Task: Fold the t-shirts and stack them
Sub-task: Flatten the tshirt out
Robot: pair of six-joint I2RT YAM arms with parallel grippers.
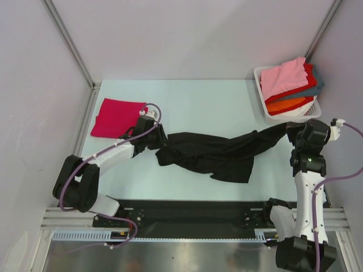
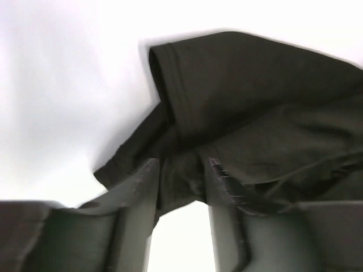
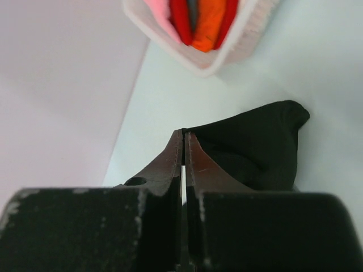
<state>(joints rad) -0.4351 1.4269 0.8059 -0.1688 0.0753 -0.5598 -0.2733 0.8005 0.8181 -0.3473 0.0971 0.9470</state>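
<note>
A black t-shirt (image 1: 210, 153) lies stretched and crumpled across the table's middle, from left to right. My left gripper (image 1: 160, 139) is at its left end. In the left wrist view the left gripper (image 2: 181, 164) has its jaws apart, and the fingertips are empty above the black t-shirt (image 2: 255, 96). My right gripper (image 1: 290, 131) is at the shirt's right end. In the right wrist view the right gripper (image 3: 184, 133) is shut, pinching an edge of the black t-shirt (image 3: 255, 141). A folded magenta-red t-shirt (image 1: 116, 116) lies flat at the far left.
A white slatted basket (image 1: 262, 96) stands at the back right, just beyond my right gripper. It holds a pink t-shirt (image 1: 283, 76) on top of red, teal and orange ones. Its rim (image 3: 193, 62) shows in the right wrist view. Metal frame posts bound the table's back corners.
</note>
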